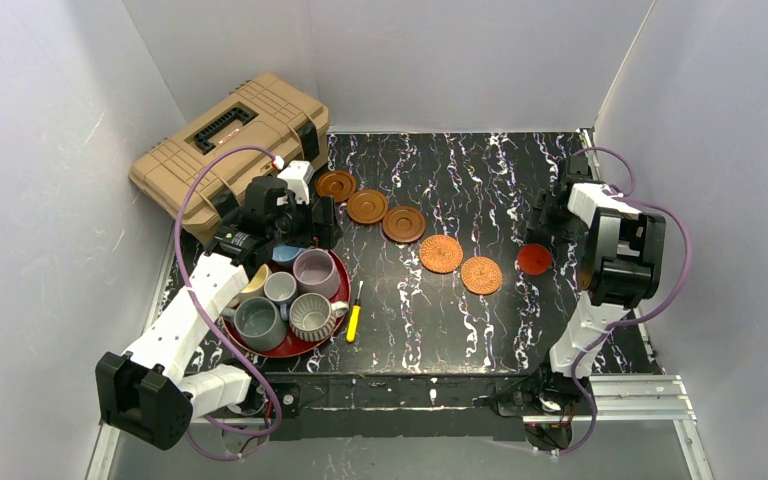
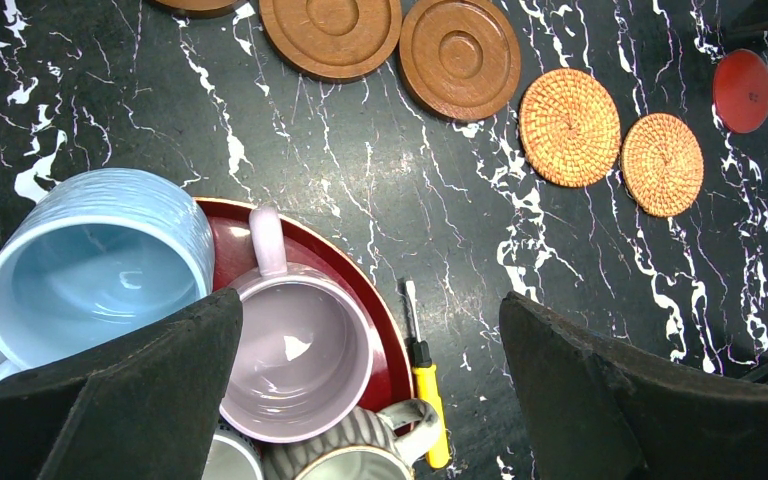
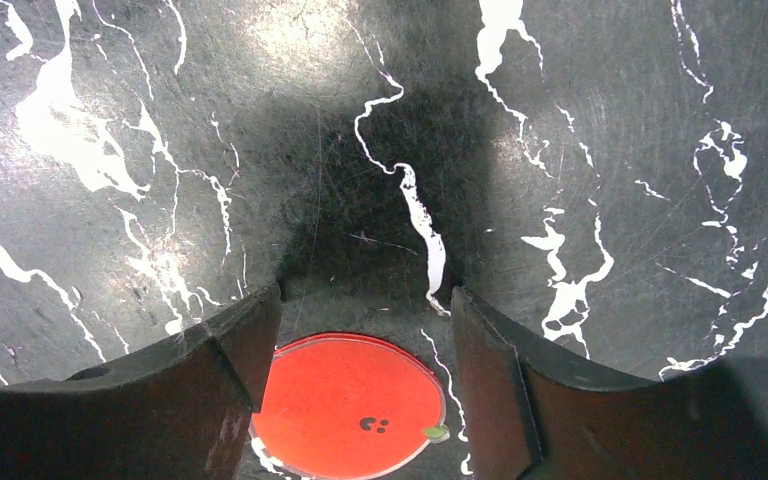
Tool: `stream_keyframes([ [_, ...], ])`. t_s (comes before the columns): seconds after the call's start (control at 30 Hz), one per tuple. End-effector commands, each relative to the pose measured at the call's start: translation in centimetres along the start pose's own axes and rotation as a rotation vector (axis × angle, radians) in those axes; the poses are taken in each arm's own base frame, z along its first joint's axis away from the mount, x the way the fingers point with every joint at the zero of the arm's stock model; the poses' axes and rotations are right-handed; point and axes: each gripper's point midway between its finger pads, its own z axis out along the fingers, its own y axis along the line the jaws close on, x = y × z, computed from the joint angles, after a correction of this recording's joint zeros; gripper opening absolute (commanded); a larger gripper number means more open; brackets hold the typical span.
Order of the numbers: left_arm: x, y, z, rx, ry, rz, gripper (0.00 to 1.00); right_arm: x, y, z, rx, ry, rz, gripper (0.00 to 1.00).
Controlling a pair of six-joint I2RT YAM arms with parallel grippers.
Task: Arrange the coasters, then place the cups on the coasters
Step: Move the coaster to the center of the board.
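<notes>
Coasters (image 1: 441,254): you have all six flat on the bench (image 1: 460,330), in a loose diagonal line from far left to near right.
Dark brown coasters (image 1: 367,207): three rimmed discs at the far-left end, just beside one another.
Woven coasters (image 1: 481,275): two orange-brown discs side by side, mid-line.
Red coaster (image 1: 534,259): the right end of the line, near the woven pair.
Cups (image 1: 311,315): six crowded together on the red tray (image 1: 295,348) at near left, well apart from the woven and red coasters.
Left claw (image 2: 370,320): your jaws are spread wide with nothing between the pads. It hangs over the tray's far side, above the mauve cup (image 2: 295,360) and the light blue cup (image 2: 100,260).
Right claw (image 3: 365,300): your jaws are parted and low over the bench. The red coaster lies flat just on the near side of the fingers (image 3: 210,370). Whether they touch its rim you cannot tell.
Extras: a yellow screwdriver (image 1: 354,323) lies just right of the tray, and a tan toolbox (image 1: 230,140) sits at the far-left corner.
</notes>
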Motion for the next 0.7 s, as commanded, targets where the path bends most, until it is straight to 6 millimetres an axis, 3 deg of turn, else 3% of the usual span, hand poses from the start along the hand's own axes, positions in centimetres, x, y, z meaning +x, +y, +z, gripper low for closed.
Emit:
stream_keyframes([
  [0.0,-0.1,-0.1,-0.8,0.005,-0.012,0.004,0.99,2.8,-1.0,0.0,0.035,0.056,0.002,0.71],
  [0.27,-0.2,-0.3,-1.0,0.017,-0.020,0.002,0.99,7.0,-1.3,-1.0,0.033,0.105,0.015,0.71],
  [0.67,-0.4,-0.5,-1.3,0.024,-0.031,0.001,0.99,9.8,-1.0,-2.6,0.031,0.117,0.012,0.70],
])
